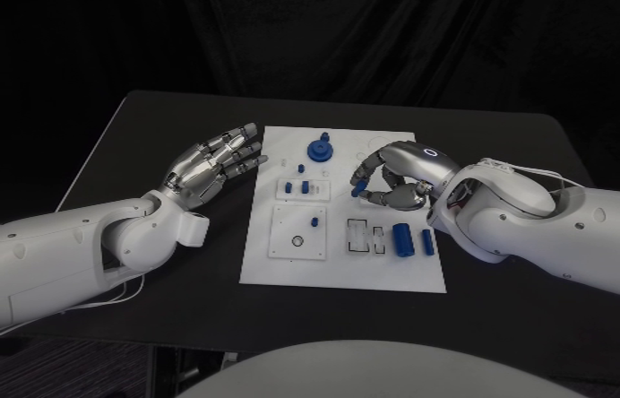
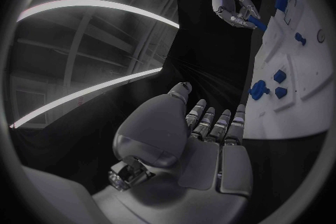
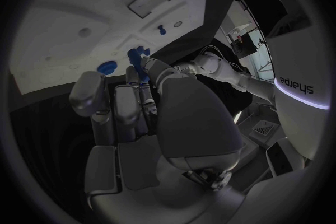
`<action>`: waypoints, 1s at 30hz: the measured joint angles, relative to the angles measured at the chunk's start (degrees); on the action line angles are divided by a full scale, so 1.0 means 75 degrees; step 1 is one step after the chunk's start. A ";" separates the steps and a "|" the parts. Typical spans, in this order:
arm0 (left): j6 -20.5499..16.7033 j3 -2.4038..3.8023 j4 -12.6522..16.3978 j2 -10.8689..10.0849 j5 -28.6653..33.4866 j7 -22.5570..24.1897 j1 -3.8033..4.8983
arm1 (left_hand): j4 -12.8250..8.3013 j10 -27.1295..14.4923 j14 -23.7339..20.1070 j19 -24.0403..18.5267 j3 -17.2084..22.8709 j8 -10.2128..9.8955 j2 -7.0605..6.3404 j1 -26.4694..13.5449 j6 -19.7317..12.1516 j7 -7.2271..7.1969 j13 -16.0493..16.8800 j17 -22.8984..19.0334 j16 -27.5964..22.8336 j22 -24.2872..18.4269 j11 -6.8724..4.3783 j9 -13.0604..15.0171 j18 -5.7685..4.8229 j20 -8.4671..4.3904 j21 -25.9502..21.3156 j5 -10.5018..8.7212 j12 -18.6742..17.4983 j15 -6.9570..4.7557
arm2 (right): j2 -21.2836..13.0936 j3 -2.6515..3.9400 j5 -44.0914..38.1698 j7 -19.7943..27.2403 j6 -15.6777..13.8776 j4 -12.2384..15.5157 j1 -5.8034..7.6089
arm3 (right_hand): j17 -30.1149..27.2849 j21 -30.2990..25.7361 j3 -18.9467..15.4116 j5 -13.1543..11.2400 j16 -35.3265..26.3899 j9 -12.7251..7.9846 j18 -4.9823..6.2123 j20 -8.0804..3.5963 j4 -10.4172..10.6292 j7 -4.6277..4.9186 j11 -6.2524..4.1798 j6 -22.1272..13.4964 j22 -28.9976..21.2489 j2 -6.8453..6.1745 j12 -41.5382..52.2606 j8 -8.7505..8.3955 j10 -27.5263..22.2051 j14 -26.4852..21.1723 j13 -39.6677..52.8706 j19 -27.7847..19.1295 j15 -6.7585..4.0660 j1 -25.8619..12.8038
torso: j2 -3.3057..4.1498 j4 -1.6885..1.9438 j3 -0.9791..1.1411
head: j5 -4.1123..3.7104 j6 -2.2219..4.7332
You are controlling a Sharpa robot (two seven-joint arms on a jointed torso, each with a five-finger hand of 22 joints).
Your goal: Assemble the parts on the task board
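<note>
- The task board [image 1: 339, 268] lies mid-bench on the black bench [image 1: 155, 120], its long sides running 12 to 6 o'clock. Bare dark bench flanks it at 9 and 3 o'clock, with a strip more beyond its 12 o'clock edge.
- The left robot hand [image 1: 213, 165] hovers off the board's 9 o'clock edge, released: fingers stretched out and apart, grasping nothing, tips near the board's upper left side. The left wrist view shows the same flat, spread fingers [image 2: 210, 123] just short of the white edge.
- The right robot hand [image 1: 394, 178] is over the board's upper right part, fingers curled in, pinching a small blue part [image 1: 358, 189] at its fingertips, raised over the board.
- Blue parts I can count on the board: one round flanged piece [image 1: 319, 151] near 12 o'clock; two small pegs [image 1: 305, 186] on a raised block at centre-left; two longer cylinders [image 1: 403, 239] lying side by side toward 4 o'clock. A tiny blue speck or two nearby is too small to identify.
- Empty rectangular recesses [image 1: 358, 236] sit just left of the cylinders; a square block with a round hole [image 1: 300, 241] lies beside them toward 7 o'clock.
</note>
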 measured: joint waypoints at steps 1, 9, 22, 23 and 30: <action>0.0000 0.0000 -0.0002 0.0001 0.0000 0.0000 -0.0002 | 0.0000 0.0000 0.0000 0.0000 0.0000 0.0000 0.0000 0.0000 0.0000 0.0000 0.0000 0.0000 0.0000 0.0000 0.0000 0.0000 0.0000 0.0000 0.0000 0.0000 0.0000 0.0000 | 0.0023 0.0000 0.0005 0.0014 0.0007 0.0068 0.0004 | 0.0000 0.0002 0.0000 0.0000 0.0000 0.0003 0.0000 0.0000 0.0000 0.0000 0.0004 0.0000 0.0000 0.0000 -0.0005 0.0000 0.0004 0.0016 0.0000 0.0000 -0.0016 0.0000 | 0.0000 0.0000 0.0000 | 0.0002 0.0000; 0.0001 -0.0002 -0.0016 0.0029 0.0000 0.0001 -0.0040 | 0.0000 0.0000 0.0000 0.0000 0.0000 0.0000 0.0000 0.0000 0.0000 0.0000 -0.0001 0.0000 0.0000 0.0000 0.0000 0.0000 0.0000 0.0000 0.0000 0.0000 0.0000 0.0000 | 0.0581 -0.0003 0.0031 0.0187 0.0202 0.0206 -0.0010 | 0.0016 0.0003 -0.0021 -0.0001 0.0000 0.0056 0.0000 0.0000 -0.0021 -0.0027 -0.0023 0.0026 -0.0001 -0.0001 -0.0006 -0.0003 0.0031 0.0028 -0.0003 0.0000 -0.0028 -0.0001 | 0.0000 0.0000 -0.0001 | 0.0023 0.0000; 0.0005 0.0000 -0.0040 0.0048 0.0000 0.0001 -0.0080 | 0.0000 0.0000 0.0000 0.0000 0.0043 -0.0001 0.0000 0.0000 0.0000 0.0000 -0.0002 0.0000 0.0000 -0.0001 0.0000 0.0000 0.0000 0.0000 0.0000 0.0000 0.0000 0.0000 | 0.1704 -0.0004 -0.0370 0.0494 0.0533 -0.0382 -0.0319 | 0.0116 0.0134 -0.0022 -0.0001 0.0061 0.0081 0.0001 -0.0028 -0.0022 -0.0028 -0.0023 0.0024 -0.0001 -0.0001 -0.0011 0.0024 0.0087 0.0055 -0.0013 0.0027 -0.0055 -0.0001 | 0.0000 0.0001 -0.0002 | 0.0026 0.0000; 0.0005 0.0000 -0.0039 0.0040 0.0000 0.0001 -0.0082 | 0.0000 0.0000 0.0000 0.0000 0.0042 -0.0001 0.0000 0.0000 0.0000 0.0000 -0.0002 0.0000 0.0000 -0.0001 0.0000 0.0000 0.0000 0.0000 0.0000 0.0000 0.0000 0.0000 | 0.1759 -0.0004 -0.0415 0.0511 0.0551 -0.0423 -0.0343 | 0.0125 0.0134 -0.0023 -0.0001 0.0061 0.0083 0.0001 -0.0028 -0.0023 -0.0028 -0.0023 0.0024 -0.0002 -0.0001 -0.0040 0.0023 0.0087 0.0055 -0.0013 0.0027 -0.0055 -0.0001 | 0.0000 0.0001 -0.0002 | 0.0037 0.0000; 0.0005 0.0000 -0.0042 0.0019 0.0000 0.0002 -0.0092 | 0.0000 0.0000 0.0000 0.0000 0.0042 -0.0001 0.0000 0.0000 0.0000 0.0000 -0.0003 0.0000 0.0000 -0.0001 0.0000 0.0000 0.0000 0.0000 0.0000 0.0000 0.0000 0.0000 | 0.2045 -0.0003 -0.0685 0.0562 0.0719 -0.0722 -0.0532 | 0.0128 0.0134 -0.0031 -0.0001 0.0061 0.0111 0.0002 -0.0027 -0.0031 -0.0028 -0.0023 0.0022 -0.0002 -0.0001 -0.0040 0.0023 0.0087 0.0055 -0.0013 0.0027 -0.0055 -0.0001 | 0.0001 0.0001 -0.0002 | 0.0063 0.0001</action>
